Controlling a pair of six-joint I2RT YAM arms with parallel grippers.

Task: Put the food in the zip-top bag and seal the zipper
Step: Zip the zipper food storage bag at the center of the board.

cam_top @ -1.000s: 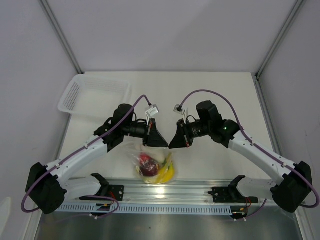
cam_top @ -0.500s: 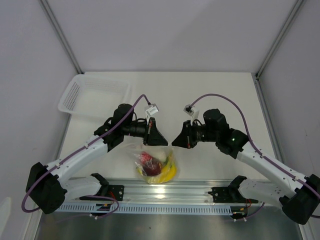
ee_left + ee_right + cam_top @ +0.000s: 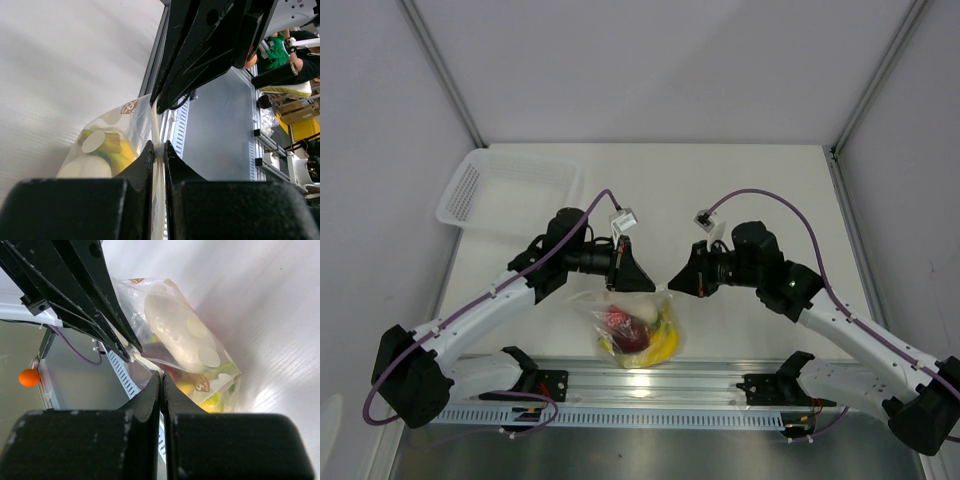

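The clear zip-top bag (image 3: 635, 330) hangs between my two grippers above the table's near edge. It holds the food: yellow banana bunch (image 3: 663, 340), red fruit (image 3: 620, 322), and the white radish (image 3: 175, 330). My left gripper (image 3: 644, 289) is shut on the zipper (image 3: 156, 120), the strip running out from between its tips (image 3: 159, 147). My right gripper (image 3: 672, 283) is shut on the same zipper (image 3: 145, 362) a short way along, its tips (image 3: 161, 376) close to the left gripper (image 3: 131, 351). The bag's body (image 3: 210, 375) sags below.
A white mesh basket (image 3: 510, 190) stands at the back left. The metal rail (image 3: 650, 385) with the arm bases runs along the near edge, right under the bag. Grey walls close in the back and sides.
The right arm has swung slightly to the right, its gripper edging right along the zipper. The bag has shifted slightly right. The left arm has not moved.
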